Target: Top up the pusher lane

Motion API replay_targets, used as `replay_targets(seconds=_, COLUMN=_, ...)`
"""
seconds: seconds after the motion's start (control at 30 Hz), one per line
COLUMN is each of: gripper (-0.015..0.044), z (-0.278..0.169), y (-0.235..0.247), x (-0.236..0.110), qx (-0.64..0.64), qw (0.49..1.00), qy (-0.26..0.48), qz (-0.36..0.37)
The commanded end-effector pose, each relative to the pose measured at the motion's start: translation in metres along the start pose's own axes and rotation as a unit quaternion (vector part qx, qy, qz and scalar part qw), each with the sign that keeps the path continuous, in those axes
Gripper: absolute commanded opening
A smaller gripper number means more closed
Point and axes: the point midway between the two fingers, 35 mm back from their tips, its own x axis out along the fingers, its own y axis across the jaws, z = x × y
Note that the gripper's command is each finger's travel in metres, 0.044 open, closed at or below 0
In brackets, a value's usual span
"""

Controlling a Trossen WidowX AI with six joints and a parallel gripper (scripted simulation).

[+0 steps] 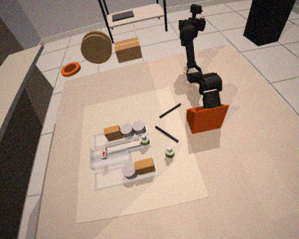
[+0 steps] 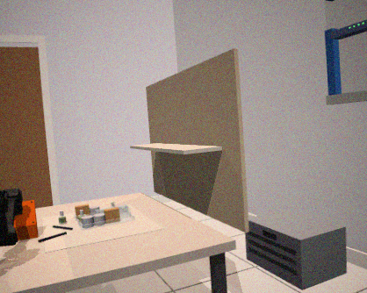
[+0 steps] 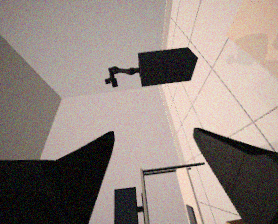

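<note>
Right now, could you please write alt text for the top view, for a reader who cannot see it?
A rack of three lanes sits on a pale mat, a small green-banded jar at its middle lane's front and a matching loose jar beside it. The dark arm stands far off, behind an orange bin.

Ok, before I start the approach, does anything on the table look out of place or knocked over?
Nothing looks tipped or spilled. The loose jar stands upright on the mat, apart from the lanes; the matching jar stands upright at the sprung lane's front. Two black rods lie loose between the jars and the orange bin. The end effector is open, empty.
</note>
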Motion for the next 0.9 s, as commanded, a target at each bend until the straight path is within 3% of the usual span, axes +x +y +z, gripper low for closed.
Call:
replay_targets(seconds=0.0, gripper=0.0426, z=0.000, y=0.003, x=0.000, qx=0.004, qw=1.000, qy=0.001, qz=0.003)
replay_targets(seconds=0.2, gripper=0.0440, z=-0.002, y=0.089, x=-0.010, qx=0.136, qw=0.986, qy=0.047, qz=0.089)
replay_targets(seconds=0.43, gripper=0.0440, z=0.006, y=0.199, x=-0.046, qx=0.284, qw=0.929, qy=0.127, qz=0.201)
replay_targets(seconds=0.63, gripper=0.0440, z=0.021, y=0.287, x=-0.099, qx=0.383, qw=0.850, qy=0.212, qz=0.292)
replay_targets(seconds=0.87, gripper=0.0440, z=0.048, y=0.372, x=-0.186, qx=0.465, qw=0.729, qy=0.327, qz=0.382)
